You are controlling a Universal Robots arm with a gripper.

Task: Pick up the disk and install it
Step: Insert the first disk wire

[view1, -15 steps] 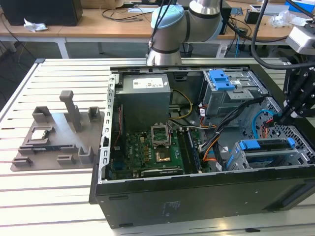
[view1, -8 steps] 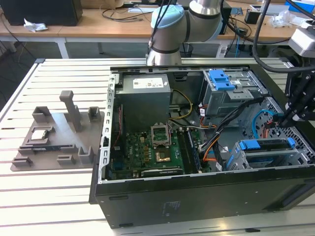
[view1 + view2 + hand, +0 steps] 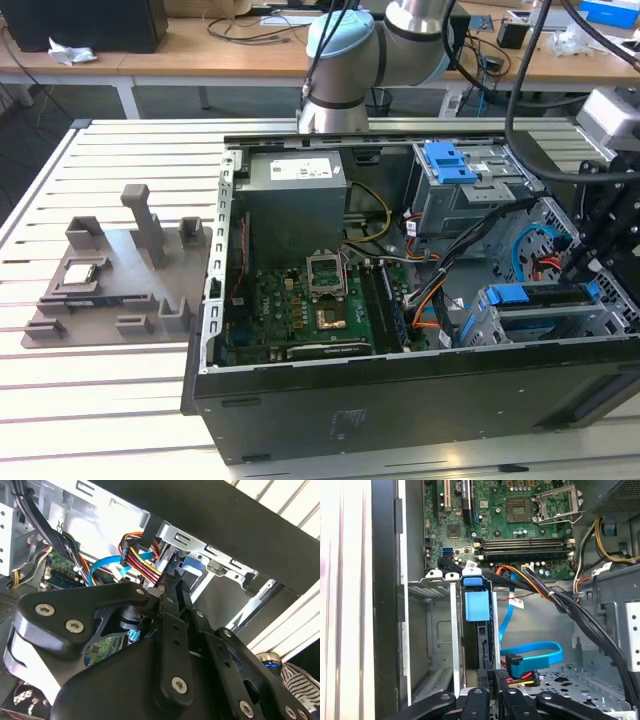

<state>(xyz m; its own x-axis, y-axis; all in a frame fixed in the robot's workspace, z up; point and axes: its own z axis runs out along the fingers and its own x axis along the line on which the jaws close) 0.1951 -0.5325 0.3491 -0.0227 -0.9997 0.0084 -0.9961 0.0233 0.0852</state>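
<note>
The disk (image 3: 540, 297), edged by its blue carrier frame, sits in the grey drive cage (image 3: 600, 318) at the near corner of the open computer case, on the exterior view's right. In the first wrist view the disk (image 3: 479, 645) stands on edge in the cage slot with its blue tab on top. My black gripper (image 3: 585, 262) hangs over the disk's end. Its fingers look shut, close together, with the tips (image 3: 176, 582) beside a blue part of the carrier (image 3: 192, 565). I cannot tell whether they touch it. The gripper (image 3: 497, 680) is just behind the disk's near end.
A second grey drive cage with a blue plastic bracket (image 3: 450, 160) stands further back in the case. Power and blue data cables (image 3: 535, 655) run beside the disk. The motherboard (image 3: 310, 300) and power supply (image 3: 295, 185) fill the case's left part. A grey fixture plate (image 3: 110, 270) lies on the table at the exterior view's left.
</note>
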